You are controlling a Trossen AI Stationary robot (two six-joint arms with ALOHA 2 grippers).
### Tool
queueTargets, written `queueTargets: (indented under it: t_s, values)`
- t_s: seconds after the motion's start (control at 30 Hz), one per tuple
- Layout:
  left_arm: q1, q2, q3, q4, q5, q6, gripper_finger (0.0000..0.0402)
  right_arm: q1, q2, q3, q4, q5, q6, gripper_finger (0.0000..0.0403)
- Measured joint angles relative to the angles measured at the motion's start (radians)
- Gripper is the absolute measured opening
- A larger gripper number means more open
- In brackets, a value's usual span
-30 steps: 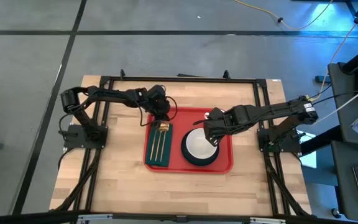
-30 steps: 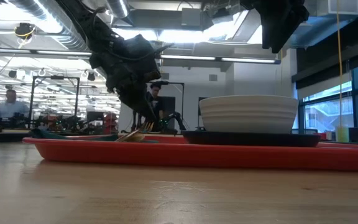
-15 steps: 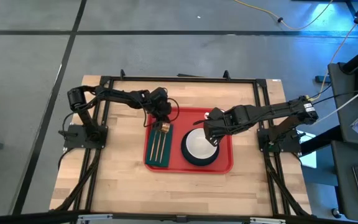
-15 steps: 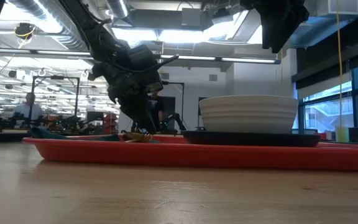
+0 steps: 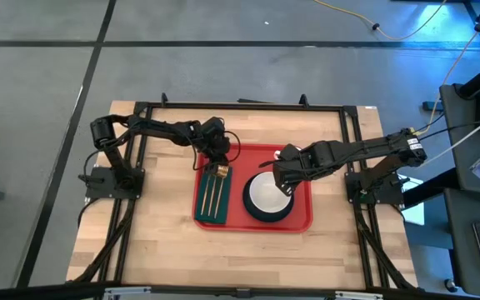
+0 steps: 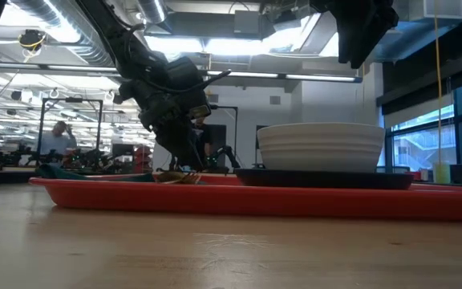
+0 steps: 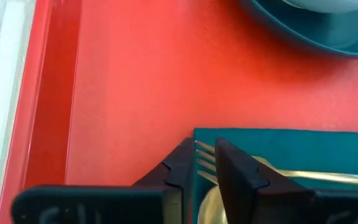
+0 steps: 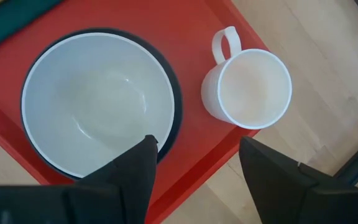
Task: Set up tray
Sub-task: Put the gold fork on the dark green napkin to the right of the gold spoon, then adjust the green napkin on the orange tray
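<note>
The red tray (image 5: 298, 218) lies in the middle of the table. On its left part lies a dark green cloth (image 5: 203, 205) with gold cutlery (image 5: 212, 192) lengthwise on it. On its right part a white bowl (image 5: 267, 195) stands on a dark plate (image 8: 174, 93), with a white mug (image 8: 253, 87) beside it. My left gripper (image 7: 202, 163) is low over the cloth's far end, opening around a gold fork (image 7: 205, 157). My right gripper (image 8: 197, 163) hangs open and empty above the bowl and mug. My left gripper has the gold fork at its tine end (image 7: 204, 149) between its two fingers. The fingers slant down from the table's far left side. The fork lies flat on the green cloth (image 7: 303, 149), beside a gold spoon (image 7: 209, 200).
Bare wooden table top (image 5: 165, 242) lies around the tray, inside a black frame (image 5: 240, 105). The tray's raised rim (image 7: 42, 93) runs close to my left gripper. In the low view people stand in the room beyond the table (image 6: 58, 140).
My left gripper has gone down toward the cloth's far end with the fork. The fork's tine end, which stood tilted up off the cloth, has come down and now lies flat.
</note>
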Motion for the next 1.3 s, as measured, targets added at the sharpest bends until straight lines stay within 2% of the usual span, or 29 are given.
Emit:
queueTargets:
  t_s: [0.33, 0.5, 0.63, 0.7, 0.8, 0.97, 1.1, 1.2, 1.3]
  values:
    - [0.008, -0.035, 0.0, 0.0, -0.004, -0.009, 0.0101, 0.0, 0.0, 0.0, 0.0, 0.0, 0.0, 0.0227]
    - [0.025, -0.139, 0.0, -0.003, -0.06, -0.019, 0.0111, 0.0, 0.0, 0.0, -0.001, 0.0, 0.0, 0.0227]
    - [0.029, -0.262, 0.0, -0.023, -0.055, -0.12, 0.0112, 0.0, 0.0, 0.0, 0.0, 0.0, 0.004, 0.0227]
    - [0.011, -0.329, 0.001, -0.075, -0.055, -0.115, 0.0106, 0.0, 0.0, 0.0, 0.0, 0.0, 0.005, 0.0227]
    - [-0.043, -0.415, 0.001, -0.216, -0.058, -0.027, 0.0089, 0.0, 0.0, 0.0, 0.0, 0.0, 0.006, 0.0227]
    - [-0.175, -0.454, 0.001, -0.43, -0.164, -0.012, 0.0056, 0.0, 0.0, 0.0, 0.008, 0.0, 0.006, 0.0227]
    - [-0.263, -0.451, 0.001, -0.504, -0.224, -0.1, 0.0025, 0.0, 0.0, 0.0, 0.009, 0.0, 0.008, 0.0227]
    - [-0.294, -0.451, 0.001, -0.553, -0.266, -0.262, 0.0006, 0.008, 0.0, 0.0, 0.007, -0.003, 0.033, 0.0227]
    - [-0.293, -0.47, 0.001, -0.622, -0.258, -0.389, 0.0003, 0.04, 0.0, 0.0, -0.033, -0.017, 0.032, 0.0227]
